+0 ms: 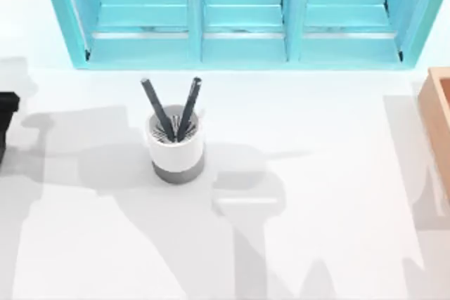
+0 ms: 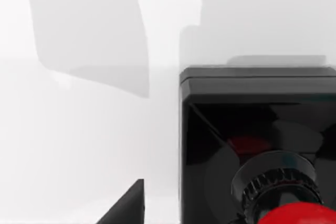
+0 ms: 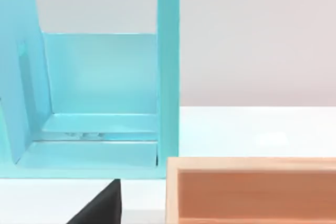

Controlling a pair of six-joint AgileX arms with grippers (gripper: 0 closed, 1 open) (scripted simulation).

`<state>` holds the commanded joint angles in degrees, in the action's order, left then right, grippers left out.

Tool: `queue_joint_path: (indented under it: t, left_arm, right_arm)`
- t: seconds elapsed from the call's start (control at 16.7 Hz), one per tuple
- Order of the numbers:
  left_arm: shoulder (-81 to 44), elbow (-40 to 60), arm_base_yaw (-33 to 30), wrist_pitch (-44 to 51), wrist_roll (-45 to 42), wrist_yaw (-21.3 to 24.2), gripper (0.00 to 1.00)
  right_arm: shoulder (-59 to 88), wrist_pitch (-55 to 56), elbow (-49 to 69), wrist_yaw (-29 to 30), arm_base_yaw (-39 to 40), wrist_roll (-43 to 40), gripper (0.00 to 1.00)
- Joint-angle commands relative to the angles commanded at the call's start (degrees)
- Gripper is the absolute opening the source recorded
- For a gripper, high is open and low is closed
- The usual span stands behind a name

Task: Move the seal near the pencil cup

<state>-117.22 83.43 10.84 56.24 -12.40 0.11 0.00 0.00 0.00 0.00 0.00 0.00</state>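
Bright, even light floods the white counter (image 1: 337,173), which is close to washed out in the top view. Soft grey shadows with blurred edges spread across it, the widest running from the left side toward the middle and front. The pencil cup (image 1: 176,149) stands within this shading. In the left wrist view the seal (image 2: 257,145) shows glossy reflections on its black base, and its nearest red part looks soft. The teal shelf (image 3: 105,93) is evenly lit.
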Motion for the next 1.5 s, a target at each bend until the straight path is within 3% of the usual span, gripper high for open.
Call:
queue_joint_path:
  t: [0.54,1.14,1.5]
  left_arm:
    - [0.00,0.00,0.00,0.00,0.00,0.00,0.02]
    - [0.03,0.16,-0.25,0.16,0.06,0.00,0.00]
    - [0.96,12.29,-9.51,13.61,9.27,-0.02,0.00]
  right_arm:
    - [0.00,0.00,0.00,0.00,0.00,0.00,1.00]
    - [0.00,0.00,0.00,0.00,0.00,0.00,1.00]
    - [0.00,0.00,0.00,0.00,0.00,0.00,1.00]
